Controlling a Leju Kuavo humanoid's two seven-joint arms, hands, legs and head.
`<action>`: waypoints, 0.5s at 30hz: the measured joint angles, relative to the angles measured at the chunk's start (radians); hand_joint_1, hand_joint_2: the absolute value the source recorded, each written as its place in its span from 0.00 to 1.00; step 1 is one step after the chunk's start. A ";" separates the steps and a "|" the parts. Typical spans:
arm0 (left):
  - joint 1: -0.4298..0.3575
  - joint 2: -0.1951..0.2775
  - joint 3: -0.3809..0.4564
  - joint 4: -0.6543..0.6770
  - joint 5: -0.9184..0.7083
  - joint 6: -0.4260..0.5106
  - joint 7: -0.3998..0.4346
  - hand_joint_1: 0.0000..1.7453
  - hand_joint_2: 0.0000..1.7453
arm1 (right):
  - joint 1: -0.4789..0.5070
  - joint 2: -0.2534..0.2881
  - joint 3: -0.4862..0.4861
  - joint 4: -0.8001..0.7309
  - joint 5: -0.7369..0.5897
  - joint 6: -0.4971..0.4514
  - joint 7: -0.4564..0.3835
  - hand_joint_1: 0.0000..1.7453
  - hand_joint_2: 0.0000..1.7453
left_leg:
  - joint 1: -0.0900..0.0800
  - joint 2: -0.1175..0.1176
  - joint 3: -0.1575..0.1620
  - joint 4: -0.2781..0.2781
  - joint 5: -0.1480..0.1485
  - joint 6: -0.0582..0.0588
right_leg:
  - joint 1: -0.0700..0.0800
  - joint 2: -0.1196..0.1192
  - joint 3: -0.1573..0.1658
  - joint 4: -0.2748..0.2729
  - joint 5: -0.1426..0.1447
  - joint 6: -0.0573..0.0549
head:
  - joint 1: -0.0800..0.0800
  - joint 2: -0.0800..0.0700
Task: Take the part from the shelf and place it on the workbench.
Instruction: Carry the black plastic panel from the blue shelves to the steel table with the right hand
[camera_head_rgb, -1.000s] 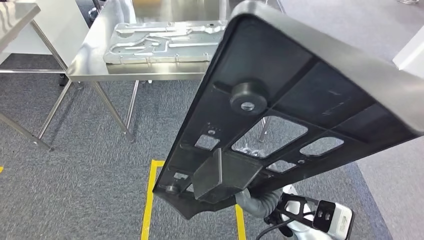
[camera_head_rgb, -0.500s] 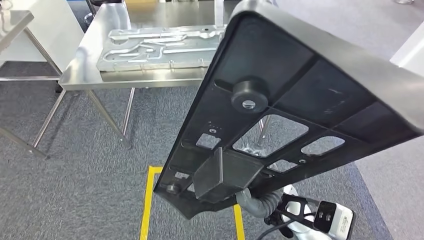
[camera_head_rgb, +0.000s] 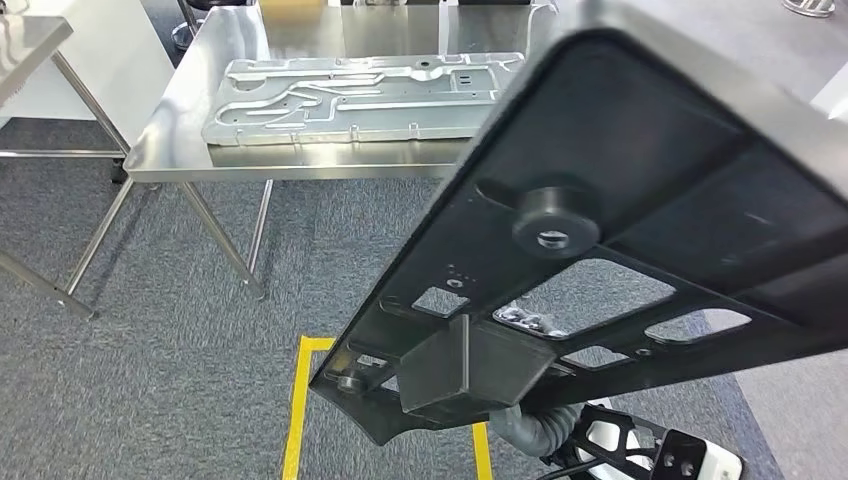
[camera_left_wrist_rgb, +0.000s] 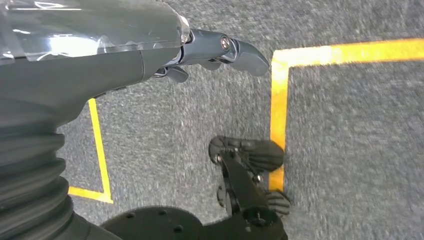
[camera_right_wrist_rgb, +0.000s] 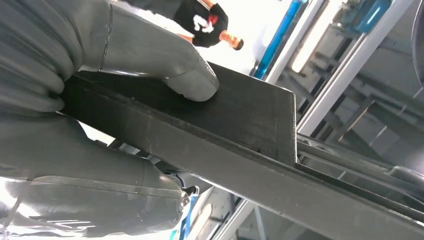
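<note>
I am carrying the part (camera_head_rgb: 640, 200), a large, flat black panel with cut-out windows and a round knob on its underside. It rises from low near me up to the far right and tilts steeply across my view. My right hand (camera_right_wrist_rgb: 85, 100) grasps it at its near end: in the right wrist view my thumb presses on one face of a dark rib and my fingers (camera_right_wrist_rgb: 95, 200) wrap under the other side. My left hand (camera_left_wrist_rgb: 165, 45) hangs at my side above the grey carpet (camera_head_rgb: 150, 380) and holds nothing; its fingers look loosely curled, and I cannot tell more than that. A yellow floor line (camera_head_rgb: 296, 410) runs on the carpet just in front of me. Farther off, to the left, stands the steel workbench (camera_head_rgb: 190, 130), with a long silver metal plate (camera_head_rgb: 350, 100) lying on its top.

I judge the pick-up done and the carry under way. Next I need to come closer to the bench, level the panel and lower it onto bare steel beside the silver plate.
</note>
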 joint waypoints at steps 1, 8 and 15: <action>0.000 0.000 0.000 0.000 -0.001 0.000 0.000 0.00 1.00 | 0.004 0.000 -0.003 -0.005 0.001 0.000 0.000 1.00 1.00 | -0.001 0.000 0.000 0.001 -0.002 -0.004 | 0.002 0.000 0.001 -0.004 -0.005 -0.002 | 0.000 0.000; -0.001 0.006 -0.002 0.000 -0.008 -0.005 -0.003 0.00 1.00 | 0.028 0.001 -0.021 -0.033 -0.002 0.011 0.000 1.00 1.00 | 0.005 0.001 -0.073 0.174 -0.099 -0.036 | -0.008 0.005 0.026 -0.020 -0.014 -0.030 | -0.001 0.000; 0.000 0.007 -0.002 0.000 -0.008 -0.006 0.004 0.00 1.00 | 0.039 0.002 -0.032 -0.037 -0.017 0.028 0.000 1.00 1.00 | 0.007 -0.004 -0.059 0.056 0.027 -0.030 | -0.005 0.029 0.057 -0.018 -0.039 -0.021 | -0.001 0.000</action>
